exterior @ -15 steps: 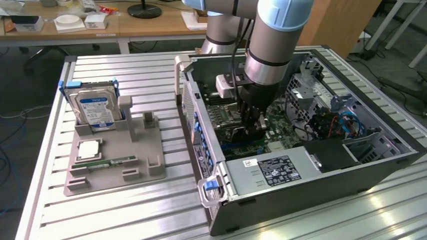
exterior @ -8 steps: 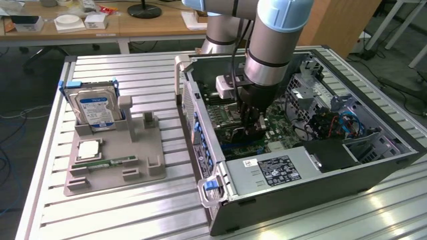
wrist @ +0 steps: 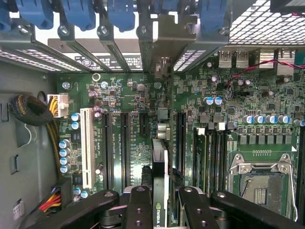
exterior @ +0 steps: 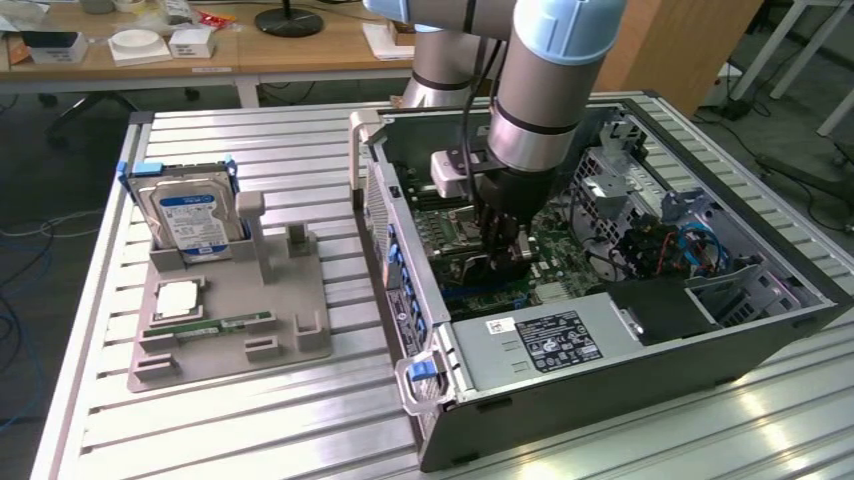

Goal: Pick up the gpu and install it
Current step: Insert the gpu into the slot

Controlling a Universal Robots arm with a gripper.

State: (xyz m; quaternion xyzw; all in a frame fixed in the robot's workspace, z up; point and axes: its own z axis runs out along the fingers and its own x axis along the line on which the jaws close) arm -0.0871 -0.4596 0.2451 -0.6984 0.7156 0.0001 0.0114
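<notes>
My gripper (exterior: 507, 255) reaches down into the open computer case (exterior: 747, 320), just over the motherboard (exterior: 461, 215). In the wrist view the gpu (wrist: 160, 167) is seen edge-on as a thin dark card with a green logo near the fingers (wrist: 139, 205). It stands upright between two long black expansion slots (wrist: 126, 143). Its pale metal bracket (wrist: 162, 43) reaches into the row of rear slot openings. The gripper (wrist: 162, 212) is shut on the card from both sides.
A grey fixture (exterior: 227, 320) at the exterior view's left holds a silver hard drive (exterior: 191, 218), a green memory stick (exterior: 214, 325) and a square chip (exterior: 178, 298). Inside the case are the power supply (exterior: 541, 340), the CPU socket (wrist: 259, 183), a white slot (wrist: 86, 148) and blue latches (wrist: 78, 12).
</notes>
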